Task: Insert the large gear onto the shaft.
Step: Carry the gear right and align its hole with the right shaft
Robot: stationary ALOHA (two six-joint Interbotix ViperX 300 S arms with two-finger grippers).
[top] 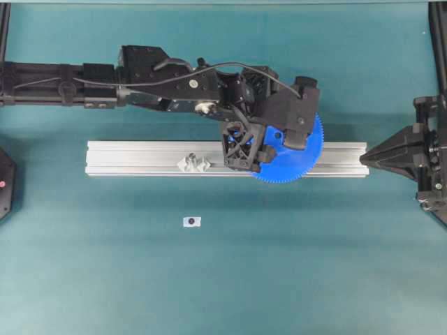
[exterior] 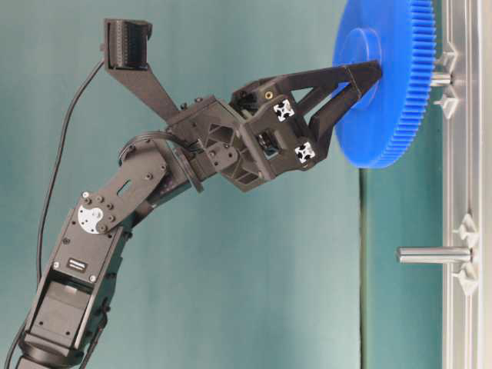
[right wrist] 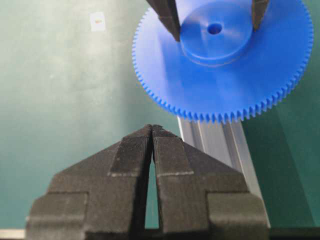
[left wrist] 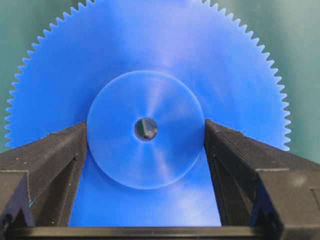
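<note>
Gear up over the rail, clamped by the hub!

We start with the teal bench (top: pixel 223 279), and across it the long aluminium rail (top: pixel 140 150). Our left arm (top: pixel 160 84) stretches right over it, and its left gripper (exterior: pixel 355 86) is clamped on the large gear (top: pixel 307 157) — in the wrist view both fingers (left wrist: pixel 60 155) squeeze the raised hub, dead centre. From table level the gear sits face-on to a pin in the rail, the pin's end just showing behind the disc; whether it has entered the hole we cannot tell. The right gripper (top: pixel 363 159) waits at the rail's far end, fingertips pressed together, nothing in them. Further along the rail stands the shaft (exterior: pixel 434 254) on its little silvery mount (top: pixel 193 163), well apart from the gear. Smallest: a white tag (top: pixel 192 221) on the bench.
</note>
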